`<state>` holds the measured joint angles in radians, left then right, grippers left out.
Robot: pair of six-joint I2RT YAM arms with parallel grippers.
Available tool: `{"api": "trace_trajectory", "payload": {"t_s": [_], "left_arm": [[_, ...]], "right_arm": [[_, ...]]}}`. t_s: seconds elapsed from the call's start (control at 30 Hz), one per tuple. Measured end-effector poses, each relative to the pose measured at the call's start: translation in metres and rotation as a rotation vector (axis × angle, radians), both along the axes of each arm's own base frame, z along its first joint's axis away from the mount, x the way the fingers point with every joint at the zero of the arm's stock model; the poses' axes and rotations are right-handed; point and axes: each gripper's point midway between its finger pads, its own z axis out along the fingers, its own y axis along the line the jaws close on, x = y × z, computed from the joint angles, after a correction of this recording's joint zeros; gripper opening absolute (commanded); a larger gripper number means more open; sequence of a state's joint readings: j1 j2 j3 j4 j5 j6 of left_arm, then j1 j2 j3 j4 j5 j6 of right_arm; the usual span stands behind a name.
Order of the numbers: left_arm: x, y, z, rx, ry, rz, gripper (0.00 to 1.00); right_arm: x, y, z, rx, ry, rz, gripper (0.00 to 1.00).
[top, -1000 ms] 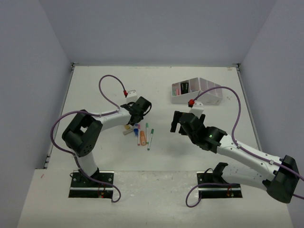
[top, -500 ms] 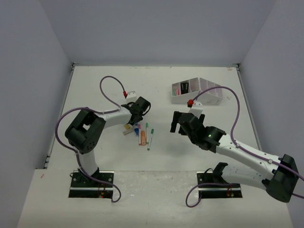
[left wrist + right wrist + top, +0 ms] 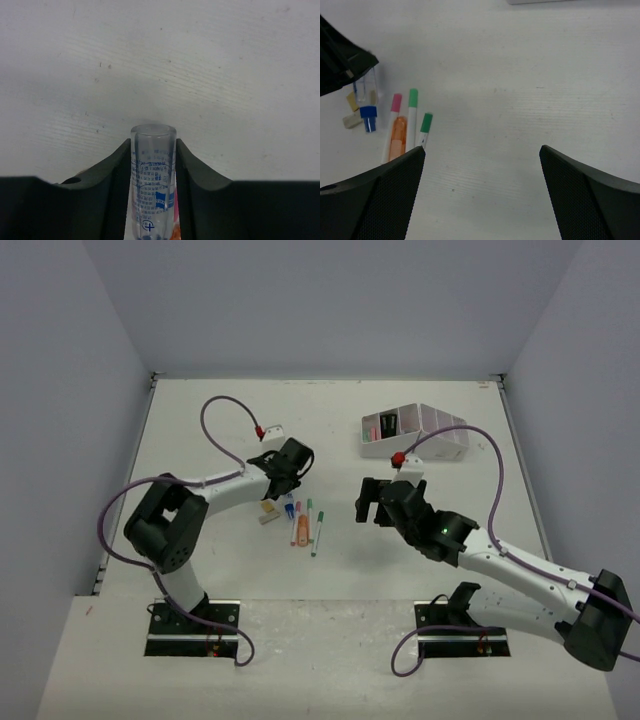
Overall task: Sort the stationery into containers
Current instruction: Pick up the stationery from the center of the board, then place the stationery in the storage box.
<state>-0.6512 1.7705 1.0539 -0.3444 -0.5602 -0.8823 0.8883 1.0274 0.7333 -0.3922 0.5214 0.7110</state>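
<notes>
My left gripper (image 3: 153, 145) is shut on a clear tube (image 3: 152, 170) with blue print, one jaw against each of its sides. In the top view that gripper (image 3: 283, 473) stands at the far end of the stationery pile. The tube's blue cap (image 3: 368, 118) points down beside a tan block (image 3: 352, 101) and a grey block (image 3: 351, 120). A pink-capped pen (image 3: 395, 102), two green-capped pens (image 3: 413, 97) and an orange highlighter (image 3: 397, 137) lie side by side. My right gripper (image 3: 482, 150) is open over bare table, right of the pens. The white organizer (image 3: 415, 432) stands far right.
White side walls close the table on the left, right and far sides. Purple cables loop above both arms (image 3: 225, 425). The organizer's two leftmost compartments hold a few dark and pink items (image 3: 385, 426).
The left jaws have closed in on the clear tube, and the left gripper has shifted slightly away from the pile toward the far side. The right arm has barely moved.
</notes>
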Motion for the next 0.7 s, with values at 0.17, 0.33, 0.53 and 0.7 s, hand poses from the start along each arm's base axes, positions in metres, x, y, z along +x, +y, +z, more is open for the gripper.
{"api": "trace_trajectory", "payload": {"t_s": [0.17,0.33,0.53,0.7], "left_arm": [[0.006,-0.012,0.064,-0.144,-0.133,-0.015,0.00],[0.004,-0.035,0.148,-0.376,-0.324,-0.036,0.00],[-0.035,-0.094,0.204,-0.611,-0.415,-0.160,0.00],[-0.058,-0.127,0.211,-0.693,-0.390,-0.247,0.00]], "right_arm": [[-0.017,0.027,0.002,0.132,-0.020,0.185,0.96],[-0.030,0.062,0.037,0.325,-0.093,0.363,0.80],[-0.029,0.091,0.060,0.415,-0.127,0.454,0.65],[-0.030,0.100,0.065,0.456,-0.127,0.478,0.36]]}}
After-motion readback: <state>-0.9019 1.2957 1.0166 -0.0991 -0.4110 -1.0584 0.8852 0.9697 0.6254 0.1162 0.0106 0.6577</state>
